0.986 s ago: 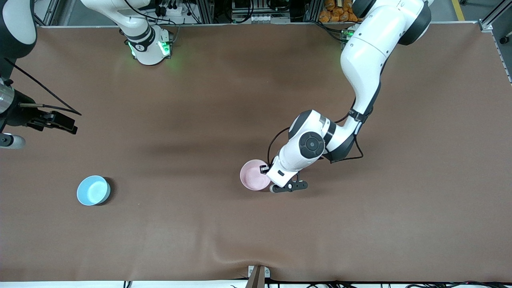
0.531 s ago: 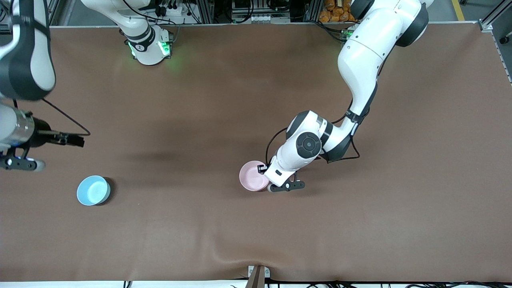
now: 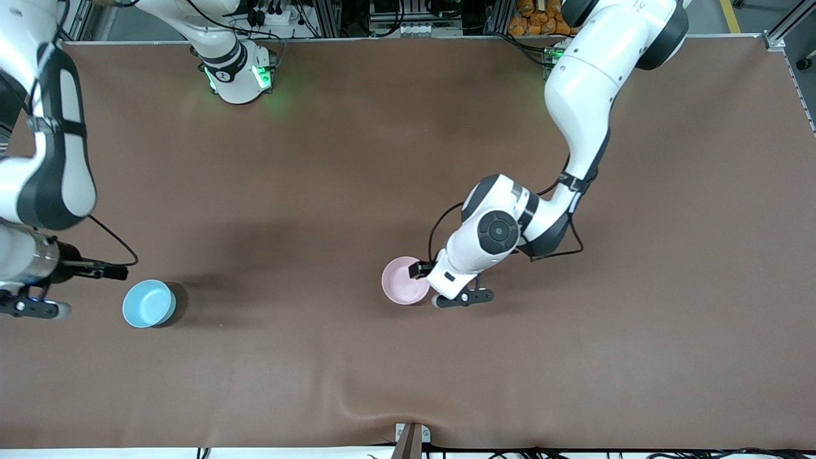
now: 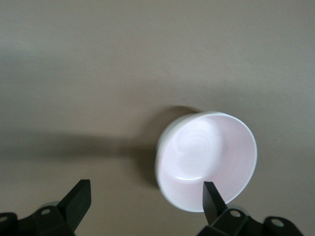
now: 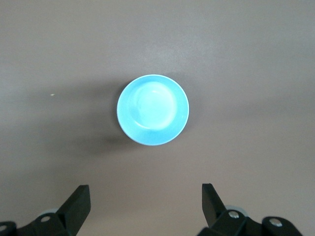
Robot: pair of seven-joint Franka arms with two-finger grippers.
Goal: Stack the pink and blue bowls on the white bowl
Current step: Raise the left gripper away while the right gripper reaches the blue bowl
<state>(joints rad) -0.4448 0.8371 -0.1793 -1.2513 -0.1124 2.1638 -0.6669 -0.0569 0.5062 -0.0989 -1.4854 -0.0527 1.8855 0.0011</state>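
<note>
Fingers spread wide on both grippers: the left gripper straddles the rim of the pink bowl at mid-frame, apparently nested on a white bowl, leaving the blue bowl, lower left, below the right gripper, unstacked

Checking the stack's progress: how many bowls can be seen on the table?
2. The pink bowl sits mid-table beside the left end effector; a pale rim under it may be a third, mostly hidden. The blue bowl sits toward the right arm's end.
</note>
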